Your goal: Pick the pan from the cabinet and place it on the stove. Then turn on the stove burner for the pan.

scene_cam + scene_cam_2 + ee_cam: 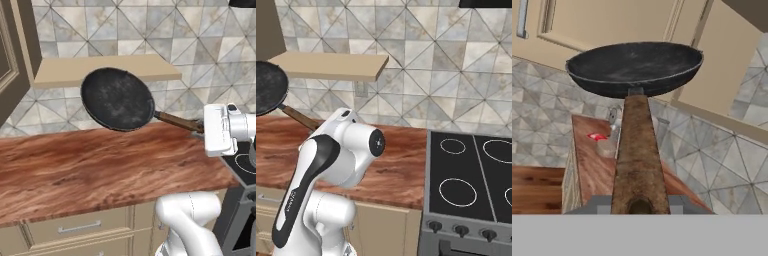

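Pan (117, 98) is already out of the cabinet (612, 22) and held in the air above the wooden counter (90, 170); pickup is judged done; placing on the stove (471, 170) and switching on its burner are left, so roughly 1 of 3 steps is complete.

Gripper (640, 206) is clenched on the near end of the pan's brown handle; in the hand view the handle runs straight away from the jaws to the pan bowl.

In the left base view the white wrist is seen at the right edge, level with the handle, forearm roughly horizontal; pan is carried tilted, inner face turned toward the camera, left of the wrist.

Stove lies to the right of the counter, nothing on its burner rings; knobs (461, 230) are along its near front edge; beige shelf board (100, 70) sits beyond the pan against the tiled wall.
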